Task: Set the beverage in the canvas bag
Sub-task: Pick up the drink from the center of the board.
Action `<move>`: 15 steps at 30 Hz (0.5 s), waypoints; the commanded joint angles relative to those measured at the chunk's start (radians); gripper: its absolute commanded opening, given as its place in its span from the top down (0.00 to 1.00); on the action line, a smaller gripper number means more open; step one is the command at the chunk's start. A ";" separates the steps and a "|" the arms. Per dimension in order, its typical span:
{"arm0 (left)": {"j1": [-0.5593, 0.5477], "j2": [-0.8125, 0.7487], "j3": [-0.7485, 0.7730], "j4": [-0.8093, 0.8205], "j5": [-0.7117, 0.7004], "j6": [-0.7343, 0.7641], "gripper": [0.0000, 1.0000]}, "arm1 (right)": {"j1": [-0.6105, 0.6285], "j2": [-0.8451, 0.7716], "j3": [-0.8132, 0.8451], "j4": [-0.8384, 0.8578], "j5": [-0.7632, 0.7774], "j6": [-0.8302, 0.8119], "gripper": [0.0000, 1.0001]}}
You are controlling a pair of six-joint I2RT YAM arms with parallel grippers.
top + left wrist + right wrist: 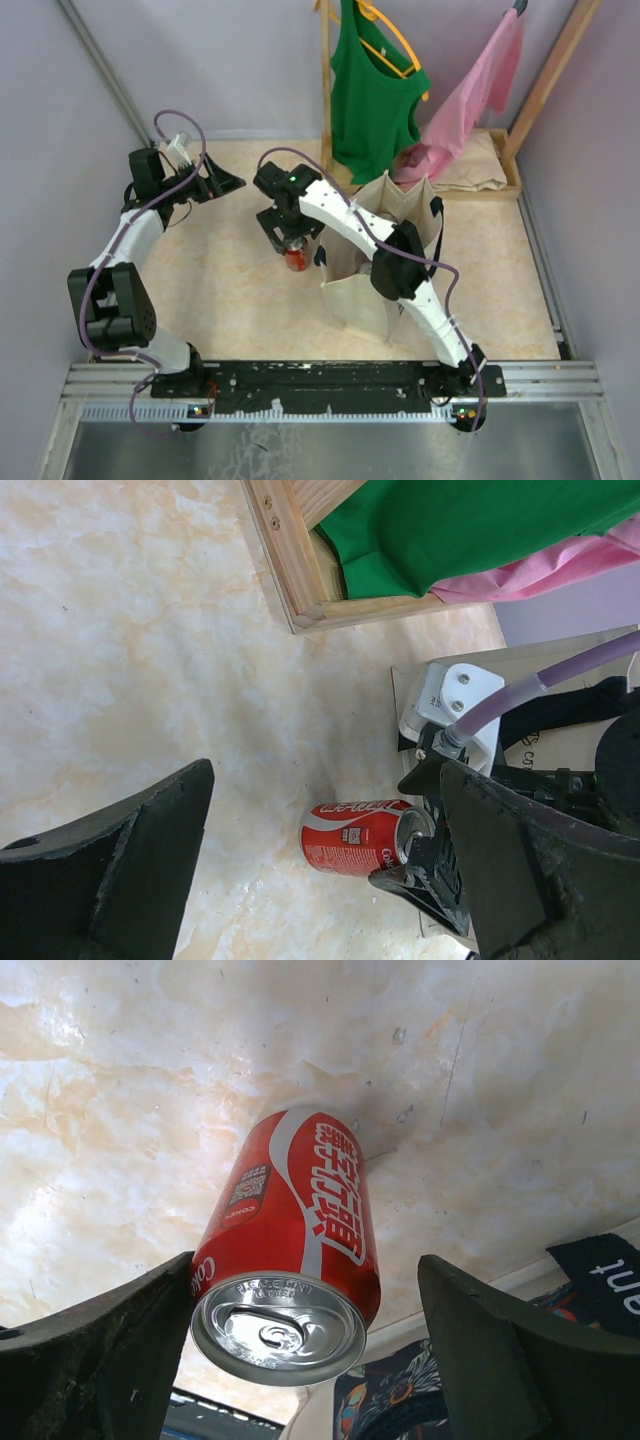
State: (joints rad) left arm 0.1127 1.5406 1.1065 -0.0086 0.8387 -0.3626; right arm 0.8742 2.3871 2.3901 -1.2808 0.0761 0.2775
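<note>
A red cola can [296, 259] stands upright on the marbled table just left of the cream canvas bag [352, 292] with dark navy handles. My right gripper [290, 240] is open and straddles the can from above. In the right wrist view the can [290, 1230] sits between the two fingers, close against the left one and apart from the right one; the gripper [305, 1295] holds nothing. My left gripper [230, 183] is open and empty at the far left, pointing toward the can [355, 838]. The bag's edge shows in the left wrist view [560, 652].
A green tank top [370, 90] and a pink garment [470, 95] hang from a wooden rack [325, 80] behind the bag. The rack's wooden base [290, 560] lies on the table. Folded beige cloth [475, 165] lies at the back right.
</note>
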 commanded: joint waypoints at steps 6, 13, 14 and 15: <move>-0.006 0.000 0.020 -0.003 0.019 0.003 0.00 | -0.007 -0.070 0.036 -0.062 -0.033 0.003 0.13; -0.006 0.004 0.021 -0.007 0.020 0.002 0.00 | -0.009 -0.070 0.035 -0.080 -0.045 0.003 0.17; -0.005 0.005 0.021 -0.005 0.020 0.001 0.00 | -0.010 -0.069 0.034 -0.079 -0.046 0.002 0.19; -0.006 0.007 0.022 -0.005 0.021 -0.001 0.00 | -0.010 -0.067 0.035 -0.078 -0.050 0.003 0.23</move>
State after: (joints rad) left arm 0.1127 1.5410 1.1065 -0.0090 0.8417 -0.3626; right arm 0.8742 2.3871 2.3901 -1.3411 0.0341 0.2832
